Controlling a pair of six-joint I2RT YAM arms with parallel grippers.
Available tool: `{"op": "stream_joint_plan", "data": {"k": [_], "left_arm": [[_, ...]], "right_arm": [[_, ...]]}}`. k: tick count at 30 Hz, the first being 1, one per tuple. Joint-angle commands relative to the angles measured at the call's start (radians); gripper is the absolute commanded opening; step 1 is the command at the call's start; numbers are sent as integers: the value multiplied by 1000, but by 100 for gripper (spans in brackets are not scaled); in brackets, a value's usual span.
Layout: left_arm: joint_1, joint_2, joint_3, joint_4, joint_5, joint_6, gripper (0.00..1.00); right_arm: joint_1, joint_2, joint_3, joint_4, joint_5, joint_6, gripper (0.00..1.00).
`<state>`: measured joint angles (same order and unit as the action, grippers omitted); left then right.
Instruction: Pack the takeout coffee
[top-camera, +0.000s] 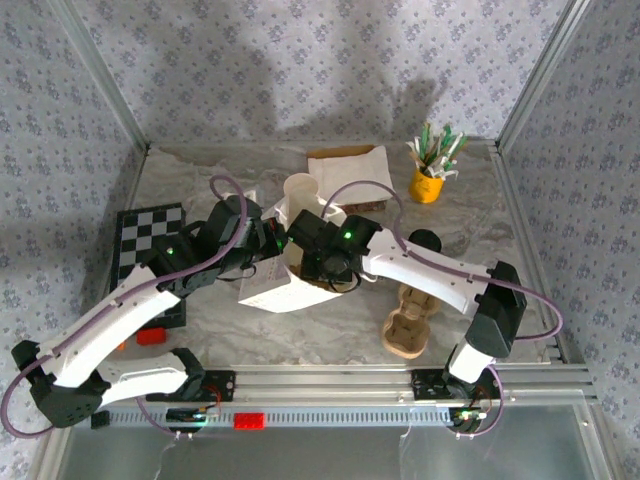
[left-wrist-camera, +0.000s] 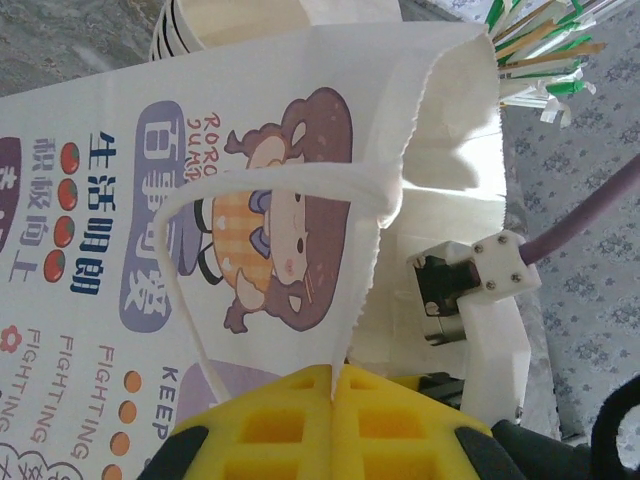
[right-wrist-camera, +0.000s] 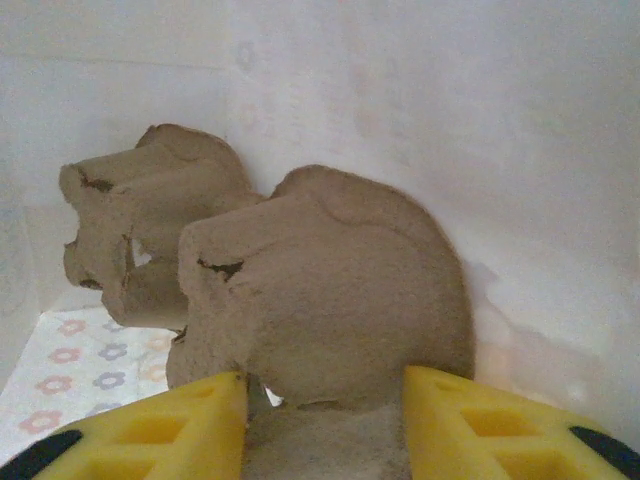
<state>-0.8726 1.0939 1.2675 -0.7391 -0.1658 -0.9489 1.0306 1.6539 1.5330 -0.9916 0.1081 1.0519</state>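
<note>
A stack of empty paper cups stands on the table just behind the white printed paper bag (top-camera: 280, 292); in the left wrist view the stack (left-wrist-camera: 215, 18) shows above the bag (left-wrist-camera: 120, 200). My left gripper (left-wrist-camera: 332, 385) is shut on the bag's serrated top edge beside its string handle. My right gripper (right-wrist-camera: 325, 420) is down inside the bag, its yellow fingers (right-wrist-camera: 190, 425) closing on both sides of a brown pulp cup carrier (right-wrist-camera: 330, 290).
A second pulp carrier (top-camera: 408, 320) lies on the table at the front right. A black lid (top-camera: 425, 240) sits near the right arm. A yellow cup of green-white sticks (top-camera: 428, 185) stands back right. A checkerboard (top-camera: 150, 235) lies at the left.
</note>
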Motion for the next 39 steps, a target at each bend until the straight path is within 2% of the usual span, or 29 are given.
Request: {"op": "stream_joint_plan", "data": {"k": [1,4,11,13,17,24,29,33,35,39], "left_arm": [[-1,-7,20,12,-18,-25,0],[-1,-10,19,8,-20,-24,0],[11,-14,20,3,-10,-21,0],[16,-12,25,-2,-2,-16,0],[25,-12,29,-27,8,-2,0],[58,-22,39,-61,59,31,0],[81,-22,54,-69,116,67,0],[106,-28,66,-72,171,121,0],[141,-24,86,-82,235,165,0],[191,8,147,-179,317,273,0]], "right_arm": [[-4,1,7,17,3,8,35],[-5,-19,5,47,12,-5,28],[-7,-67,17,49,32,-22,3],[-6,-80,27,44,57,-35,0],[0,-113,49,56,89,-81,0],[27,-144,132,-23,204,-155,0],[29,-154,153,-29,225,-225,0],[26,-160,152,-1,142,-300,0],[30,-161,152,14,106,-361,0],[57,-188,114,45,59,-415,0]]}}
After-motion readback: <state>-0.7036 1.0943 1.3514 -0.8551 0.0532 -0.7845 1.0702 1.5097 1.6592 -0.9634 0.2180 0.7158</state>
